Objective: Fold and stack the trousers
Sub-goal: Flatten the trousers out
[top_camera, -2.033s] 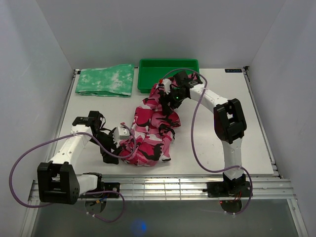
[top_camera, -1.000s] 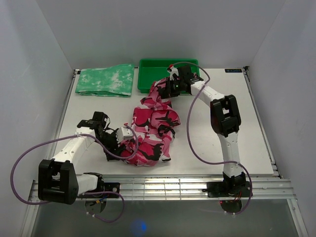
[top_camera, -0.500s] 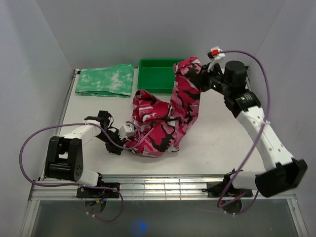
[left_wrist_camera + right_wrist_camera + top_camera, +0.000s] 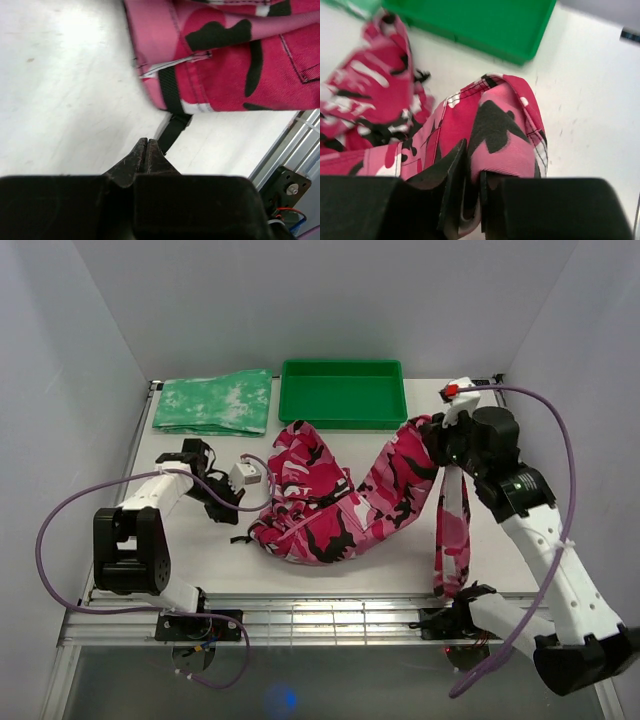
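Note:
The trousers (image 4: 312, 508), in pink, white and black camouflage, lie bunched at the table's middle. One leg arches up to the right and its end hangs down toward the front edge (image 4: 450, 535). My right gripper (image 4: 432, 440) is raised at the right, and a fold of that leg (image 4: 507, 130) is pinched between its fingers (image 4: 451, 165). My left gripper (image 4: 228, 502) rests low at the left of the heap. In the left wrist view its tips (image 4: 147, 143) are pressed together with nothing between them, just short of a black strap (image 4: 172, 107) on the waist edge.
A green tray (image 4: 340, 422) stands at the back centre. A folded green-and-white cloth (image 4: 215, 402) lies at the back left. The front metal rail (image 4: 330, 615) runs along the near edge. White walls close in both sides.
The right arm has swung right and up, drawing the trouser leg out across the table. The left gripper has slid toward the back, shut and holding nothing.

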